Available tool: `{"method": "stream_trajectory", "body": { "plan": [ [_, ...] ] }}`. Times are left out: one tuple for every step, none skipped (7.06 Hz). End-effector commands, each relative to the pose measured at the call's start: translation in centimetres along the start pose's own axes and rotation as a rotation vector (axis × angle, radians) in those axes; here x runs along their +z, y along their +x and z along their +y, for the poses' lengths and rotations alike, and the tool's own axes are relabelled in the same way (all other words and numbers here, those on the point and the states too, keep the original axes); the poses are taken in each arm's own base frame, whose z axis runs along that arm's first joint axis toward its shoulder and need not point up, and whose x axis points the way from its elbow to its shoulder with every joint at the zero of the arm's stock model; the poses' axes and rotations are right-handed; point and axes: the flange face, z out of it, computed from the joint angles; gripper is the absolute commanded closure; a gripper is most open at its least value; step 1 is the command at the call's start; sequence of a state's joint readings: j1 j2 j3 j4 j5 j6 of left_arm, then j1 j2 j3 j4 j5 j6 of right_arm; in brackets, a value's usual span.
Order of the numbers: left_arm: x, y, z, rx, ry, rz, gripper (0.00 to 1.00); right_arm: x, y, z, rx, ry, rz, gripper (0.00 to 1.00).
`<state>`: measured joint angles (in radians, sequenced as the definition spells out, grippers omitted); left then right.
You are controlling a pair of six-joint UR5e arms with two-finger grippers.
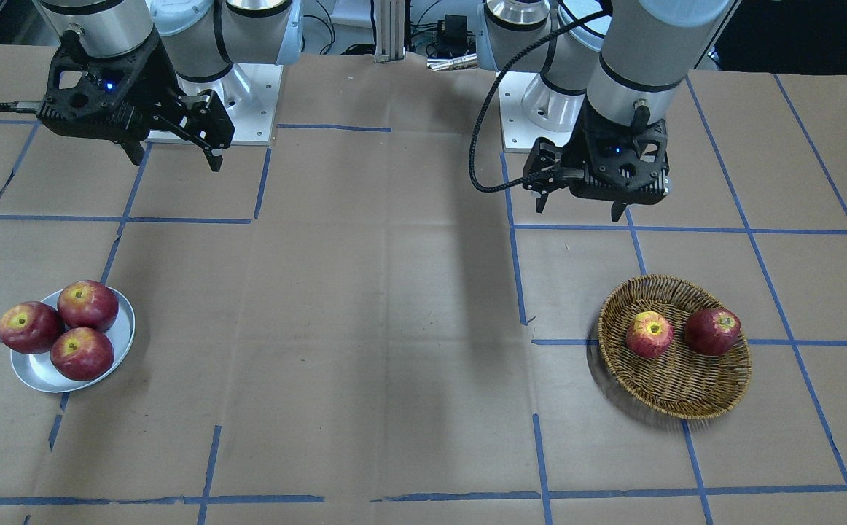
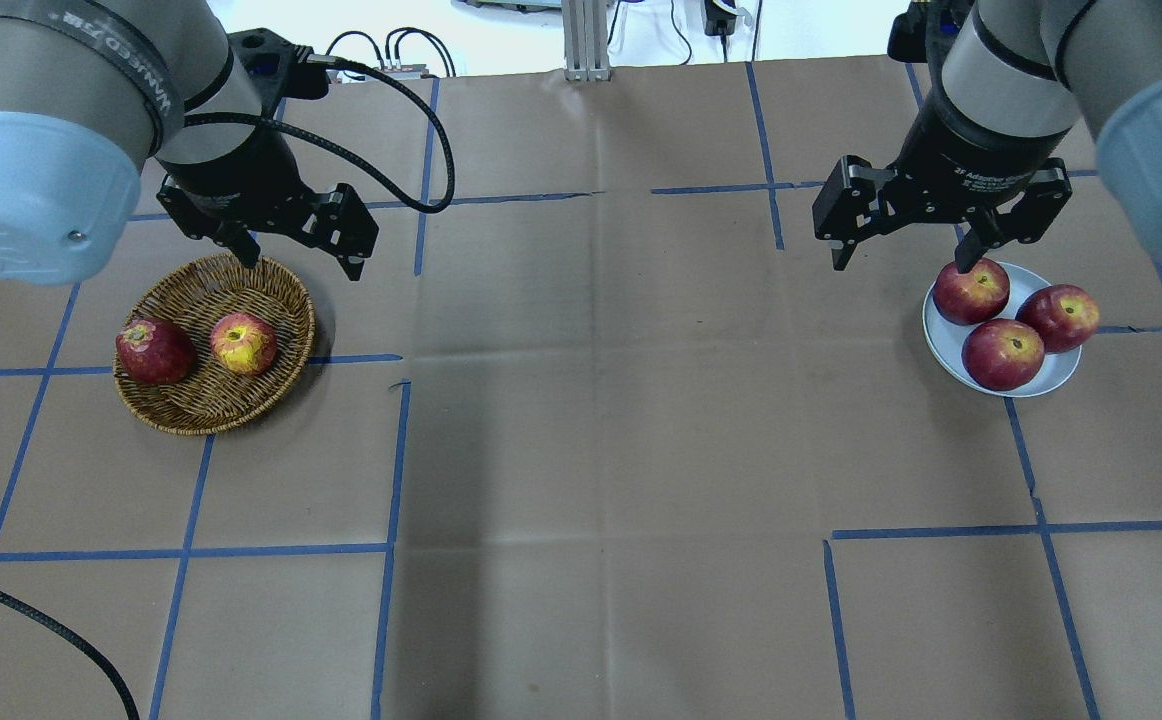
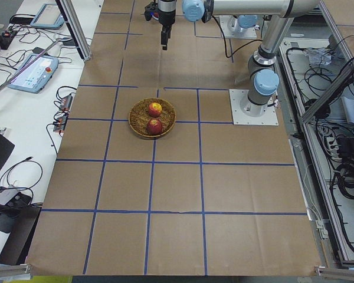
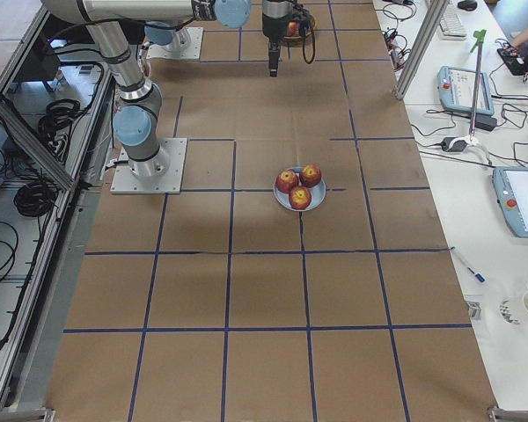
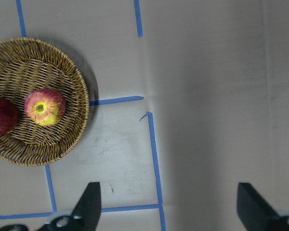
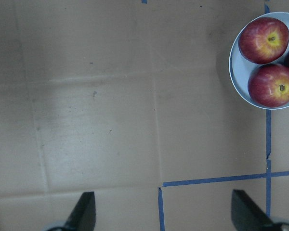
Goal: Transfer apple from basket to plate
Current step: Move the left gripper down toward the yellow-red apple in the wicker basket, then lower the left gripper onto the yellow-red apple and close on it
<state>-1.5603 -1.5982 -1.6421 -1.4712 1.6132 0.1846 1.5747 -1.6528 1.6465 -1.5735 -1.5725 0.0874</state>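
The wicker basket (image 2: 191, 410) sits on the robot's left side of the table. It holds the pinkish-red apple (image 2: 243, 343) with a broad yellow top, and a darker red apple (image 2: 153, 351) beside it. My left gripper (image 2: 301, 265) is open and empty, well above the table and off the basket's edge. In its wrist view the apple (image 5: 45, 106) lies at the upper left. The metal plate (image 2: 1051, 372) sits on the right and holds three dark red apples. My right gripper (image 2: 898, 262) is open and empty, high up beside the plate.
The table is covered in brown paper with a grid of blue tape. The two arm bases (image 1: 540, 102) stand at the robot's edge of the table. In the front view the basket (image 1: 675, 397) is right and the plate (image 1: 37, 368) left.
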Motion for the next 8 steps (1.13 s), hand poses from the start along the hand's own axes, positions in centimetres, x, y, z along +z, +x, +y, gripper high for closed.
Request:
{"method": "stream_trajectory", "body": {
  "plan": [
    [4.0,-8.2,-1.2,0.042,-0.07,0.03,0.01,0.0,0.0,-0.1,0.001,0.002,0.0,0.0],
    [7.3,-11.7,-2.6,0.088,-0.089,0.045,0.01,0.1,0.0,0.0,-0.001,0.002,-0.002,0.0],
    [10.3,-14.5,-5.1,0.196,-0.026,0.016,0.01,0.1,-0.1,0.0,-0.001,0.003,-0.002,0.0],
    [12.4,-16.2,-6.8,0.22,0.02,-0.018,0.01,0.1,-0.1,-0.1,-0.001,0.005,-0.002,0.0],
    [14.3,-16.9,-7.2,0.235,0.004,-0.003,0.01,0.1,0.0,-0.1,0.001,0.006,-0.002,0.0],
    [16.1,-18.2,-7.0,0.238,-0.019,0.017,0.02,0.1,0.1,-0.1,0.002,0.006,-0.002,0.0],
    [18.4,-19.1,-6.6,0.252,-0.04,0.033,0.02,0.1,0.1,-0.1,-0.001,0.006,-0.001,0.0],
    [19.5,-19.0,-5.9,0.249,-0.061,0.046,0.02,0.1,0.0,-0.1,-0.002,0.006,-0.002,0.0]
  ]
}}
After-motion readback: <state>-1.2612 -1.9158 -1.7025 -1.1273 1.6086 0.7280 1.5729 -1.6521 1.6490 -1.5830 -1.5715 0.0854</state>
